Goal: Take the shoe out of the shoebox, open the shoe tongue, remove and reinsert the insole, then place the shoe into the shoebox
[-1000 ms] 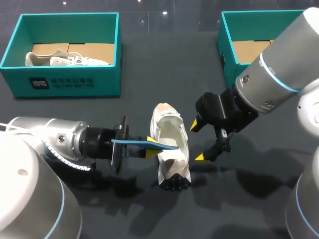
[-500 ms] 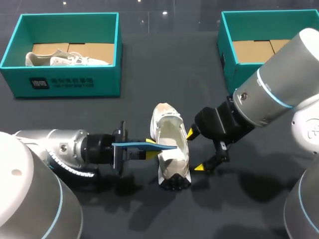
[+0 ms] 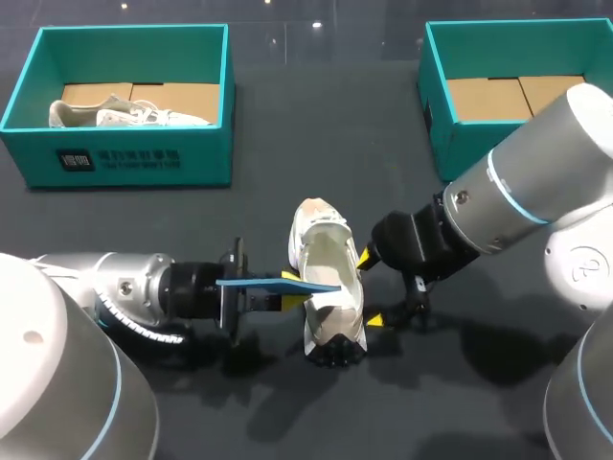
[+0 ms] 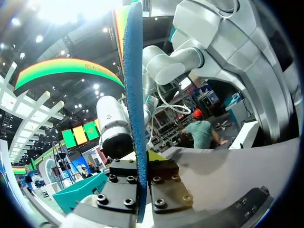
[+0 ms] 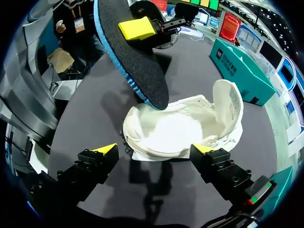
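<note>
A white shoe (image 3: pixel 328 251) lies on the dark table, opening upward, toe toward the boxes. My left gripper (image 3: pixel 289 287) is shut on a blue-edged black insole (image 3: pixel 257 281), whose front end hangs over the shoe's opening. The left wrist view shows the insole (image 4: pixel 134 95) edge-on between the left gripper's (image 4: pixel 142 159) yellow tips. My right gripper (image 3: pixel 370 287) stands open close against the shoe's right side. In the right wrist view the shoe (image 5: pixel 180 128) lies just ahead of the open right gripper (image 5: pixel 154 149), with the insole (image 5: pixel 135 66) slanting down above it.
A teal shoebox (image 3: pixel 124 158) at the back left holds a second pale shoe (image 3: pixel 129 113). Another teal shoebox (image 3: pixel 436 115) at the back right shows only its cardboard floor. Bare dark table lies in front of the shoe.
My right gripper has moved left and lower, closing in on the shoe's right side. The left gripper with the insole has barely shifted.
</note>
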Tool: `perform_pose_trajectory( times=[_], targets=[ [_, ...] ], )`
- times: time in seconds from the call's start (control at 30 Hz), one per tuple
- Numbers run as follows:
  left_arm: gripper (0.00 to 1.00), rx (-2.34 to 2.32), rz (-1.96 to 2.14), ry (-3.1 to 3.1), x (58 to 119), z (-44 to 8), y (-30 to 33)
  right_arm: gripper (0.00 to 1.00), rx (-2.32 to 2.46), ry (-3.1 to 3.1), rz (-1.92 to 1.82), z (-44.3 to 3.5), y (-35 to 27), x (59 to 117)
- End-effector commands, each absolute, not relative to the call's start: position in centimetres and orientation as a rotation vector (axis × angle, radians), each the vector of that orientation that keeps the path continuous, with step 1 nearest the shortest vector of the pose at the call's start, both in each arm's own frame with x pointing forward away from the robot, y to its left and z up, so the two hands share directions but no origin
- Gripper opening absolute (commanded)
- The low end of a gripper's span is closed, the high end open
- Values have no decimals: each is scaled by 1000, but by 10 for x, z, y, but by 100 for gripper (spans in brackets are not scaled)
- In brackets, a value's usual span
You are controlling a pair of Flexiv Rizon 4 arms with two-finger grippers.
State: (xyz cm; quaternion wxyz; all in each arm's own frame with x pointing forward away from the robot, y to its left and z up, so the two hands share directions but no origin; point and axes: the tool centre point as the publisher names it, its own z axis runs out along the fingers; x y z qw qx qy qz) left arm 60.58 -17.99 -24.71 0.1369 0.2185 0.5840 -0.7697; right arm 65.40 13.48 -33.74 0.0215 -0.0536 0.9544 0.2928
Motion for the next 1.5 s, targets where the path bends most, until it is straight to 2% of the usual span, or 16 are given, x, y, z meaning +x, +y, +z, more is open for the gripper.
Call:
perform_pose_trajectory(
  times=[0.03,1.23,1.5],
  targets=[
    [0,632,-2233,1689,605,-250,-180,100,-152,2985,880,-347,137,657],
    [0,664,-2220,1668,594,-243,-180,100,37,3052,785,-354,138,660],
    [0,613,-2134,1660,595,-252,-197,100,37,3052,785,-354,138,660]
  ],
)
